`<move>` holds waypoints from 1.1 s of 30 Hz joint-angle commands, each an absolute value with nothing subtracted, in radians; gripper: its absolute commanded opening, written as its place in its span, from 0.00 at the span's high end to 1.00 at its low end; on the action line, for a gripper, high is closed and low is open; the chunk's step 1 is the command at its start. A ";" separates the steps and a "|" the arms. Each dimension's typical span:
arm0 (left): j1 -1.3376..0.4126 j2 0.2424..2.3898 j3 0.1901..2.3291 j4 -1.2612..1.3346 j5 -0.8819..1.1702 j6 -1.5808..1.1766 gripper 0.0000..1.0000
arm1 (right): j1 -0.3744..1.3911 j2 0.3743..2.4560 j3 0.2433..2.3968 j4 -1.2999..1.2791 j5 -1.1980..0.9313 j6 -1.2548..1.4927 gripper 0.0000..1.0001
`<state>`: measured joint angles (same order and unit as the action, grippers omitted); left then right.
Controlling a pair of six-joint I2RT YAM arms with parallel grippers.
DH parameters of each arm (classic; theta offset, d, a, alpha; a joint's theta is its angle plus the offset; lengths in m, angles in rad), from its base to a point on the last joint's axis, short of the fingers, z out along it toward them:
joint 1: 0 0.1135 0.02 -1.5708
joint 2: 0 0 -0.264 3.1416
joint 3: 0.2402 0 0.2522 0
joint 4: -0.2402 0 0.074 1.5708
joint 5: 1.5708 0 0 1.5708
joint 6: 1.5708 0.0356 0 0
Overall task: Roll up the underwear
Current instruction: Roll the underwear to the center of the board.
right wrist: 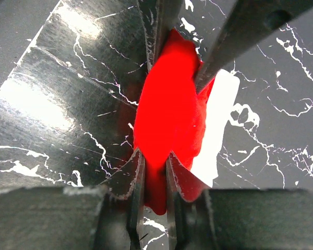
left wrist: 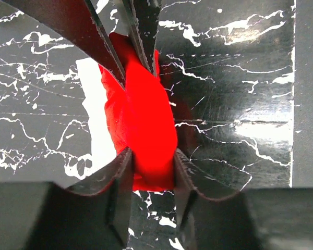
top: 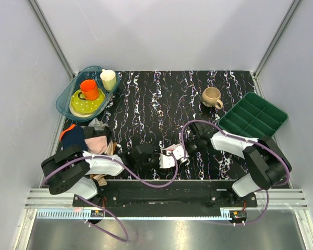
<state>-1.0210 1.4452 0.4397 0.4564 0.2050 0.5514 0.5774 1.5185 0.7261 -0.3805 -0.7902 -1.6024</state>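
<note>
Grasping, left side: the left fingers (left wrist: 120,179) are clamped on the underwear (left wrist: 143,125), one finger on each flank of the red bundle, with fabric bulging between them.
Grasping, right side: the right fingers (right wrist: 136,187) are likewise clenched on the same red bundle from its opposite end. A tongue of fabric pokes out below the pinch.
Meeting of the two: each wrist view shows the other arm's fingers entering from the top and pressed into the far end of the bundle, so both pairs bear on it at once.
Location of garment: low over the surface (top: 146,104), near its front edge and about midway across, between the two wrists.
Form of garment: bunched into a narrow, elongated lump, not spread flat. Lettering and logo are not visible.
White patch: a flat white area lies just beside the red lump. Whether it is trim or another part of the garment cannot be told.
Clothing pile (top: 88,138): navy, pink and beige pieces heaped at the left edge, well apart from the red garment. The left arm overlaps its near side.
Teal basket (top: 62,99): far left corner, holding a yellow-green plate (top: 86,105), an orange cup (top: 89,89) and a pale cup (top: 108,79).
Tan mug (top: 213,97): upright, far side, right of centre.
Green tray (top: 253,115): compartmented, at the right edge, near the mug and not touching it.
</note>
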 commanded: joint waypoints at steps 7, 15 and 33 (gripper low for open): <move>-0.934 1.488 0.574 0.322 0.337 0.445 0.93 | 0.565 1.474 0.710 -0.354 -0.894 -1.537 0.77; -0.758 1.690 0.812 0.006 0.618 0.290 1.00 | 0.519 1.431 0.715 -0.357 -0.959 -1.431 0.41; -0.528 2.022 1.011 -0.098 0.920 0.003 1.00 | 0.318 1.385 0.854 -0.469 -1.059 -1.131 0.29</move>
